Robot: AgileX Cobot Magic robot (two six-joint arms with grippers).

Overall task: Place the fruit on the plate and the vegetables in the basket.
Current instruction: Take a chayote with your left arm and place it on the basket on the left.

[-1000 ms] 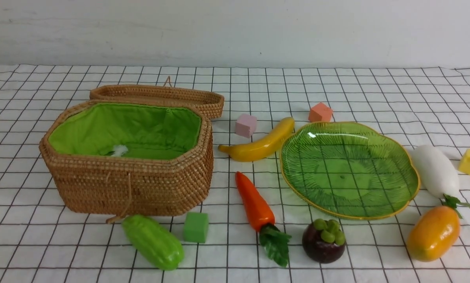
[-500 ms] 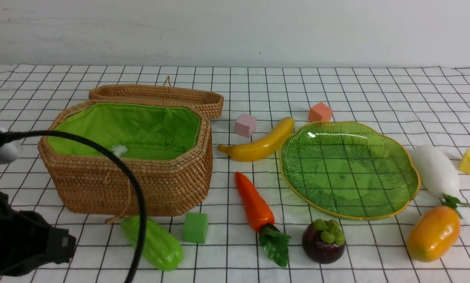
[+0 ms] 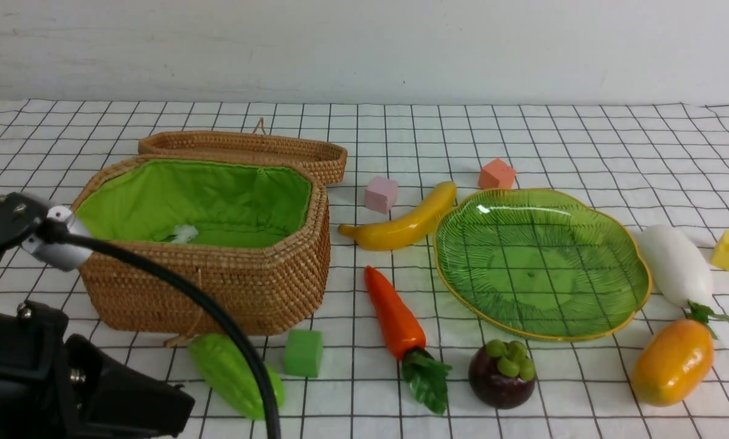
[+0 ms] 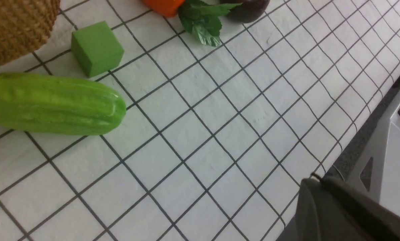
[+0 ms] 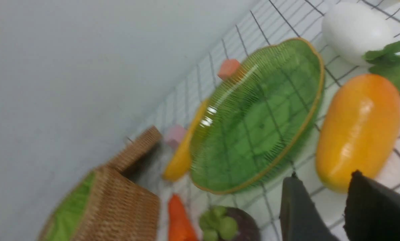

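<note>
Right wrist view: right gripper (image 5: 323, 180) hangs part-open, jaws empty, the mango (image 5: 358, 130) just beyond its tips, beside the plate (image 5: 260, 127). Left gripper (image 4: 320, 195) is closed on nothing, the gourd (image 4: 52, 103) lying apart from it near the basket (image 4: 15, 30).

No writing, label, brand mark, number or sign can be read in any of the three views.
</note>
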